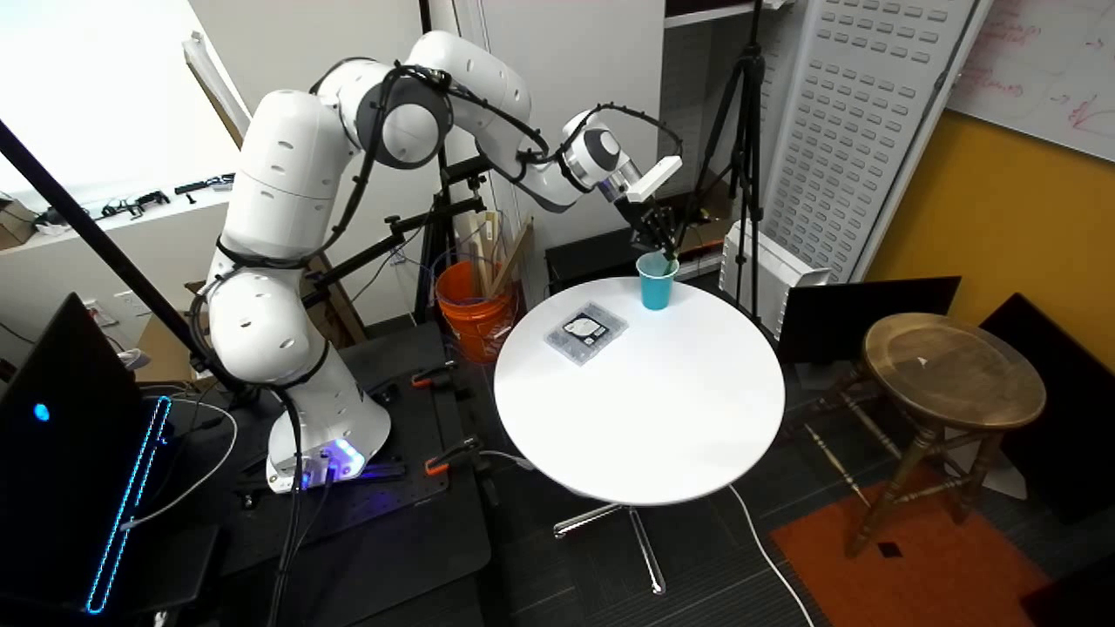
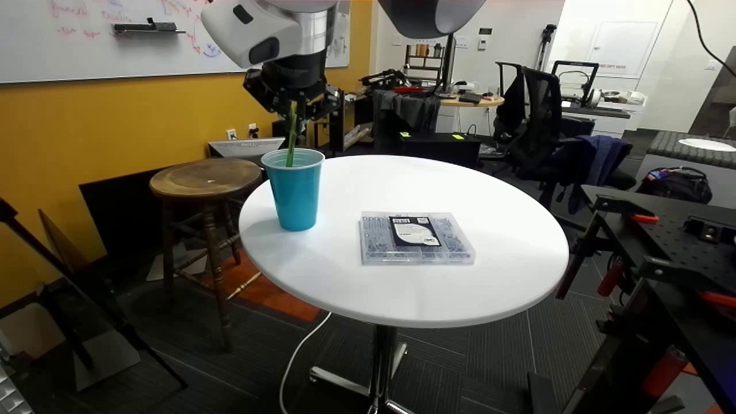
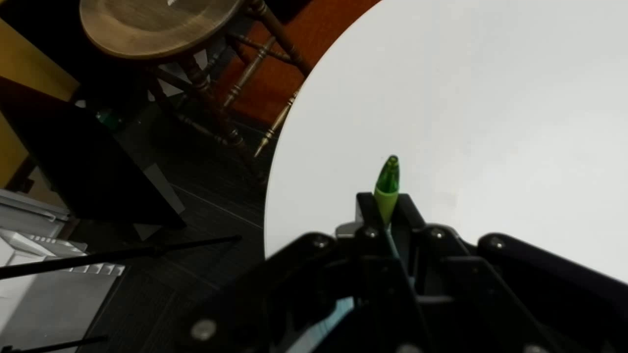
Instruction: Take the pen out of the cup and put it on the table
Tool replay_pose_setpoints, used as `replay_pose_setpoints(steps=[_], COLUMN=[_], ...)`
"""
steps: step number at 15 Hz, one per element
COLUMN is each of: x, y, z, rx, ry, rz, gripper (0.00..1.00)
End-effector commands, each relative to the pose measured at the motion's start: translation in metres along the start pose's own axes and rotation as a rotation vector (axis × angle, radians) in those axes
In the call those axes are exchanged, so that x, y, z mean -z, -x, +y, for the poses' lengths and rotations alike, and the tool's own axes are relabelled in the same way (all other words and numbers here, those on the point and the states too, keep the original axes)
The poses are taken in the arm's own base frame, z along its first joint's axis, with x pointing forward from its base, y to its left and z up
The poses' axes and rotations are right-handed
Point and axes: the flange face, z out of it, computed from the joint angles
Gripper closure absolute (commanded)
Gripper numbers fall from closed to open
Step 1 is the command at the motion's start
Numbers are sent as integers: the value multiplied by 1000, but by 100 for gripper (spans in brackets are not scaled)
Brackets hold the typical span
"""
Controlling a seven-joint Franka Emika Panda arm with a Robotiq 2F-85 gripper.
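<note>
The teal cup stands upright on the white round table, near its edge; it also shows in an exterior view. The green pen stands nearly upright, its lower part inside the cup and hidden by the wall. My gripper is just above the cup's rim. In the wrist view the gripper has its fingertips closed around the pen, whose green end sticks out past them. A light-blue patch between the gripper's links there looks like part of the cup, mostly hidden.
A flat clear plastic case with a dark label lies on the table near the cup. A brown wooden stool stands beyond the table. A black tripod stands behind the cup. An orange bucket stands by the table's edge.
</note>
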Motion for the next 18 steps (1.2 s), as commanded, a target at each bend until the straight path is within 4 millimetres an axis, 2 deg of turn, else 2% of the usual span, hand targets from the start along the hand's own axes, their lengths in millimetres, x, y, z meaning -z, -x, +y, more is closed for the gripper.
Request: replay_pose_setpoints(steps=[1,6,10,14,18], x=[29,53,59,42,12], y=[19,53,88,126,153], z=[-8,-20,-37,-62,-93], rx=[-62,-190,-339,-522,-695], ry=[5,14,3,-37,-98], rz=[-44,-66,-97,-141,-159], gripper=[97,97,97,97,97])
